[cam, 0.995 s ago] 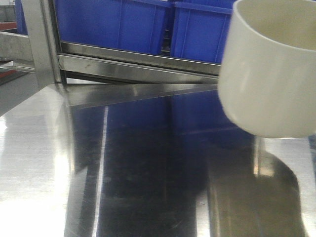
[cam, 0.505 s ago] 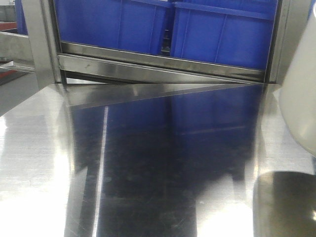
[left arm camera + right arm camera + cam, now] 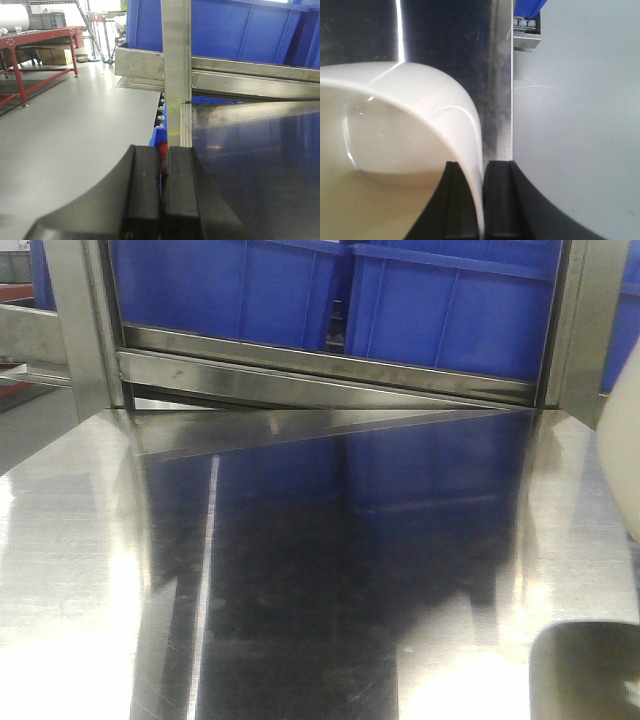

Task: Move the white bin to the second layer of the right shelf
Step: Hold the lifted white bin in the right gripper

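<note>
The mirror-bright steel tabletop [image 3: 300, 590] fills the foreground, with blue crates [image 3: 440, 310] racked behind it. The white bin [image 3: 395, 150] hangs over the table's right edge (only a sliver shows in the front view), its wall pinched between the right gripper's [image 3: 483, 172] fingers. The left gripper [image 3: 162, 165] is pressed closed, holding nothing.

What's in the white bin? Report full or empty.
Empty, as far as visible: the white bin shows only bare glossy inner wall and base, rim pinched in the right hand.
</note>
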Available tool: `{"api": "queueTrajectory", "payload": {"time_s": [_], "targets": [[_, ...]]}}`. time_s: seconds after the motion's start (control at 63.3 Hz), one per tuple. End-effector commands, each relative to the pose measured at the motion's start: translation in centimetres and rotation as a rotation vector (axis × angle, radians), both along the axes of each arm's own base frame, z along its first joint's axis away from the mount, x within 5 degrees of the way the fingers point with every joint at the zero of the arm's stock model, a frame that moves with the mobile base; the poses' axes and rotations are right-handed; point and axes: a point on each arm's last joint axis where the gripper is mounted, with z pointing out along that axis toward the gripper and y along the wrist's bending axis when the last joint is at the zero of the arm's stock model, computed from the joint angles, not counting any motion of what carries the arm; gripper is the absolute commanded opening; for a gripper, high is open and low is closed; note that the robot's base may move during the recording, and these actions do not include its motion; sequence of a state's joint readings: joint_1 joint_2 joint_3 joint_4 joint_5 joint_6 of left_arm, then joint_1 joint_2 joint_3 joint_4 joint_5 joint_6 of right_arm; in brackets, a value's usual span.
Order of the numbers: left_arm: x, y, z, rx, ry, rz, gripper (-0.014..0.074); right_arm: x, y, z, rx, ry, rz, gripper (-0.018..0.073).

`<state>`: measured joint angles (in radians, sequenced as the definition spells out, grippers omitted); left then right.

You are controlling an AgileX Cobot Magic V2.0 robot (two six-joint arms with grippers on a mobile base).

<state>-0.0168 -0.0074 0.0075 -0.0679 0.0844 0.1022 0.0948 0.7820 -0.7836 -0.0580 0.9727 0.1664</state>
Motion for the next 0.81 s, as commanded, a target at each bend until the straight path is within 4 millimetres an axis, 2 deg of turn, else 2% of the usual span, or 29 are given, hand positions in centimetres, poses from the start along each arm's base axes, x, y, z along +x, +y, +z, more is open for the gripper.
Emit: {"api": "queueTrajectory", "payload": {"time_s": [0.0,0.79], "targets": [[0.03,0.03,-0.41,-0.01,-0.06,0.001,0.0085,-0.05,-0.07,0.85,-0.001,-0.11,0.006,0.0055],[0.03,0.03,-0.41,-0.01,-0.06,0.001,0.0085,-0.36,0.05,0.75,0.004,-0.138,0.027,0.0055]]}}
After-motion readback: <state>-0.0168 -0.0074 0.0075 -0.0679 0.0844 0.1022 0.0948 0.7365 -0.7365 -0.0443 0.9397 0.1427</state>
